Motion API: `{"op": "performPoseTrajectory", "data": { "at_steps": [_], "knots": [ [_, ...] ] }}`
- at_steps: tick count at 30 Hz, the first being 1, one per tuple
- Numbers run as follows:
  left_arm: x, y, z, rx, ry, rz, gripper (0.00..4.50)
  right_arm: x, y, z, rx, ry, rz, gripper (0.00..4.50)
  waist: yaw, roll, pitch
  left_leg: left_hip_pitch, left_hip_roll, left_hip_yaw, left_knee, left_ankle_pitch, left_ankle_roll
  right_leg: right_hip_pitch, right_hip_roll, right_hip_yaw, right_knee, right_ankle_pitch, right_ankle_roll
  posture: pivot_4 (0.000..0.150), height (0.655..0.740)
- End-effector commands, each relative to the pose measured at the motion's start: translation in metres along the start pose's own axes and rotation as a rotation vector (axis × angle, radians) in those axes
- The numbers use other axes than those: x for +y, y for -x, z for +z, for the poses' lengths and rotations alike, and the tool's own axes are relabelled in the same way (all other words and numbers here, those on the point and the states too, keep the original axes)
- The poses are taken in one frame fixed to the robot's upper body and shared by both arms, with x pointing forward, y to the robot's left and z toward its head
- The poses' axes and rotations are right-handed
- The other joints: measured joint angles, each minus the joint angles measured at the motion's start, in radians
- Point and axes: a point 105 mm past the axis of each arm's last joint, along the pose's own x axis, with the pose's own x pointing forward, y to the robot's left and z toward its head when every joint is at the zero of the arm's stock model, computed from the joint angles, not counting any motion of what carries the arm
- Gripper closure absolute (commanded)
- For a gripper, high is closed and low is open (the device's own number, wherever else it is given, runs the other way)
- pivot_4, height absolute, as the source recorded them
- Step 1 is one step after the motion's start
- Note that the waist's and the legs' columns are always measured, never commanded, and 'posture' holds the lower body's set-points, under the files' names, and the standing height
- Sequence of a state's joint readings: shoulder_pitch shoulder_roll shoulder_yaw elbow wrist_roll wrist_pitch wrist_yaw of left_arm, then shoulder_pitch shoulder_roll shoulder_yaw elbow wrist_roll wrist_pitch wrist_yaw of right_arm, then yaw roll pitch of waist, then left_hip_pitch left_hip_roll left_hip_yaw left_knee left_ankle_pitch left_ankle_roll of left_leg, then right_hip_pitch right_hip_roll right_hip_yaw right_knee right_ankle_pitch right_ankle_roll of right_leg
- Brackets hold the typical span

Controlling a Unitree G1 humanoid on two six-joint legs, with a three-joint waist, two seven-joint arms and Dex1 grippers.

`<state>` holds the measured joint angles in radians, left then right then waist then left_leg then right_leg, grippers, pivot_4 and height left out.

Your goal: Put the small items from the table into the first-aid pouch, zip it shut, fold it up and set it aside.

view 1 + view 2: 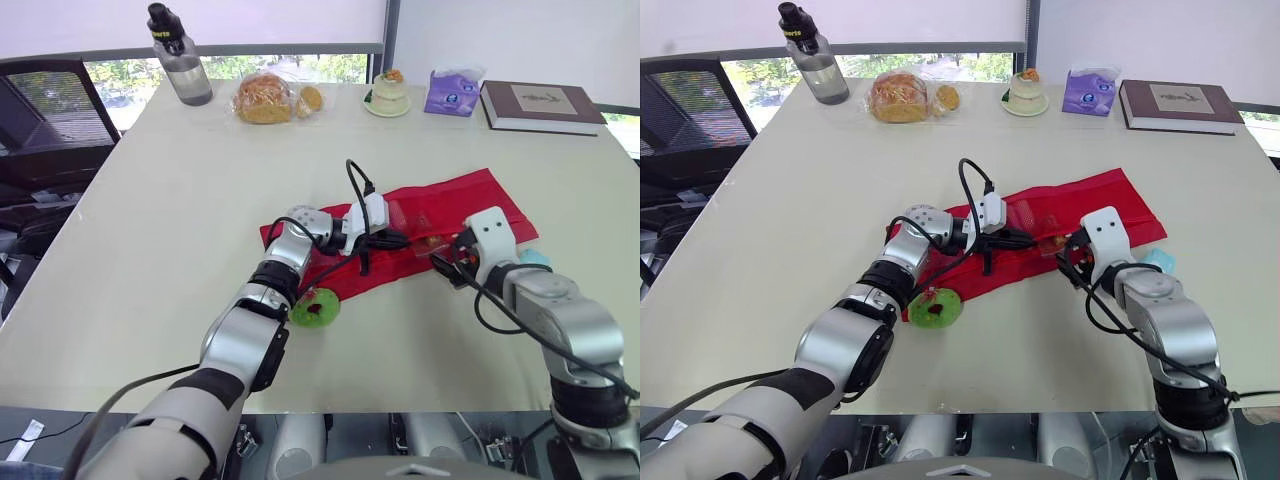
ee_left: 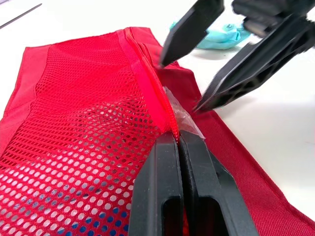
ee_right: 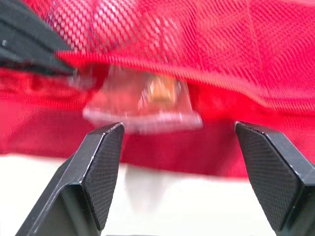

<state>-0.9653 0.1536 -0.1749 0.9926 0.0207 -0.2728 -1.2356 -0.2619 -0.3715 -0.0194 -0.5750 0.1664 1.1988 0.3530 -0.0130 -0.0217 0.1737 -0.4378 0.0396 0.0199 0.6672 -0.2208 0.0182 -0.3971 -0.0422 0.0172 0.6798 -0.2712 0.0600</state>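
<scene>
The red first-aid pouch (image 1: 450, 205) lies unfolded at the table's middle, mesh pocket facing up. My left gripper (image 2: 178, 140) is shut on the pocket's red zipper edge (image 2: 147, 83). A clear plastic packet (image 3: 147, 98) with something orange inside pokes halfway out of the pocket mouth, right beside the left fingertips. My right gripper (image 3: 179, 142) stands open just in front of that packet, one finger to each side, not touching it. A green round item (image 1: 314, 308) rests at the pouch's near left corner. A teal item (image 1: 535, 258) lies by the right wrist.
Along the far edge stand a water bottle (image 1: 180, 55), bagged bread (image 1: 265, 98), a small cake on a dish (image 1: 388, 95), a purple tissue pack (image 1: 453, 92) and a book (image 1: 540, 105). A black chair (image 1: 40, 120) sits off the table's left side.
</scene>
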Motion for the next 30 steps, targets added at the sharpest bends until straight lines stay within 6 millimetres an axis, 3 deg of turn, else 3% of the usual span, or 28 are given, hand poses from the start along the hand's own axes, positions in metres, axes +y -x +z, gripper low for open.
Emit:
{"op": "performPoseTrajectory", "data": {
  "at_steps": [1, 8, 9, 22, 26, 30],
  "knots": [
    [0.005, -0.001, 0.011, -0.024, -0.044, 0.005, 4.5, 0.0, 0.009, 0.008, -0.063, 0.026, -0.002, 1.25, 0.0, 0.0, 0.0, 0.0, 0.0, 0.0, 0.0, 0.0, 0.0, 0.0, 0.0, 0.0, 0.0, 0.0, 0.0, 0.15, 0.74],
    [0.003, -0.001, 0.011, -0.022, -0.044, -0.009, 4.5, 0.01, -0.006, 0.004, -0.097, 0.024, 0.02, 4.29, 0.0, 0.0, 0.0, 0.0, 0.0, 0.0, 0.0, 0.0, 0.0, 0.0, 0.0, 0.0, 0.0, 0.0, 0.0, 0.15, 0.74],
    [0.003, -0.001, 0.011, -0.021, -0.045, -0.011, 4.5, 0.01, -0.009, 0.005, -0.103, 0.023, 0.018, 4.4, 0.0, 0.0, 0.0, 0.0, 0.0, 0.0, 0.0, 0.0, 0.0, 0.0, 0.0, 0.0, 0.0, 0.0, 0.0, 0.15, 0.74],
    [0.0, -0.002, 0.015, -0.023, -0.065, -0.037, 4.5, 0.003, -0.053, 0.023, -0.252, 0.06, -0.057, 4.4, -0.001, 0.0, 0.0, 0.0, 0.0, 0.0, 0.0, 0.0, 0.0, 0.0, 0.0, 0.0, 0.0, 0.0, 0.0, 0.15, 0.74],
    [0.0, -0.002, 0.014, -0.019, -0.065, -0.041, 4.5, 0.013, -0.067, 0.037, -0.316, 0.054, -0.027, 4.4, -0.002, 0.0, 0.0, 0.0, 0.0, 0.0, 0.0, 0.0, 0.0, 0.0, 0.0, 0.0, 0.0, 0.0, 0.0, 0.15, 0.74],
    [-0.001, -0.003, 0.013, -0.02, -0.063, -0.042, 4.5, 0.023, -0.072, 0.038, -0.333, 0.046, 0.002, 4.4, -0.001, 0.0, 0.0, 0.0, 0.0, 0.0, -0.001, 0.0, 0.0, 0.0, 0.0, 0.0, 0.0, 0.0, 0.0, 0.15, 0.74]
  ]
}}
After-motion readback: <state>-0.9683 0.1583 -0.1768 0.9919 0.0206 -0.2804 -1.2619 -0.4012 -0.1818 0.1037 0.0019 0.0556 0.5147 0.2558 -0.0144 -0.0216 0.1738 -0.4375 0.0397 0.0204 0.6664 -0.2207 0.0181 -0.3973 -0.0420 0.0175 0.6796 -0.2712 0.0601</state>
